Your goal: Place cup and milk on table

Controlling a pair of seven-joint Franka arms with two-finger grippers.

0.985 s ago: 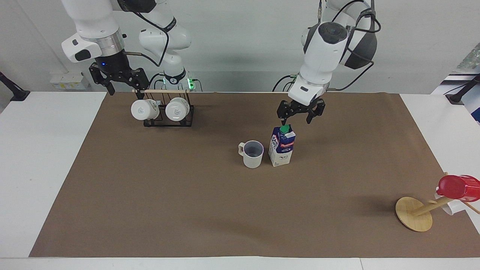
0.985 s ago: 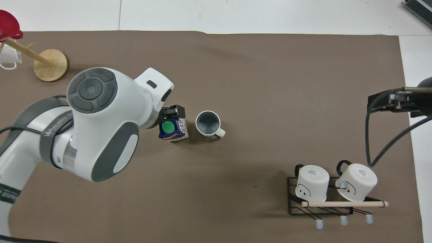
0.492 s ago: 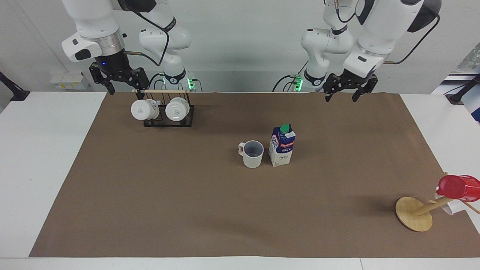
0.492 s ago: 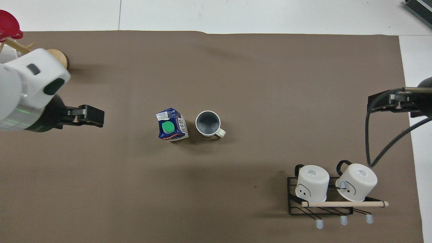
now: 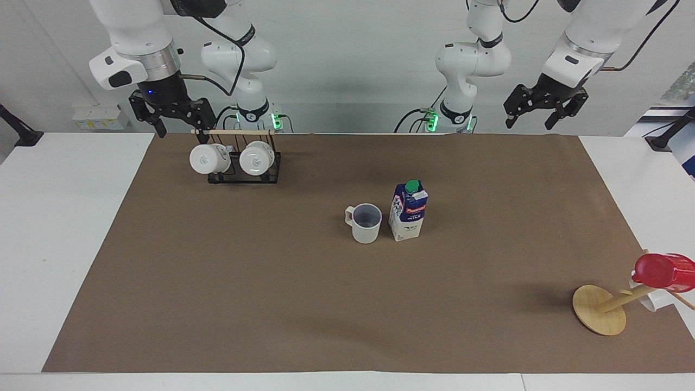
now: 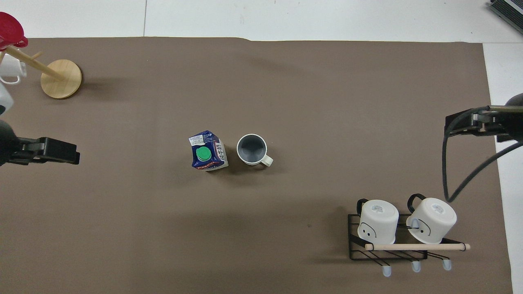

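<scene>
Cardboard milk, tall and tippy, wants a mid-body grasp, the hard cup a rim pinch; left gripper and right gripper hang released, empty.

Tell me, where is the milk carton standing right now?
The milk carton stands upright near the middle of the brown sheet, close beside the cup, on the side toward the left arm's end of the table.

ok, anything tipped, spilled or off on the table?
Nothing stands out. The milk and cup stand upright side by side on the brown sheet, no spill. Both pincers are up and clear.
</scene>
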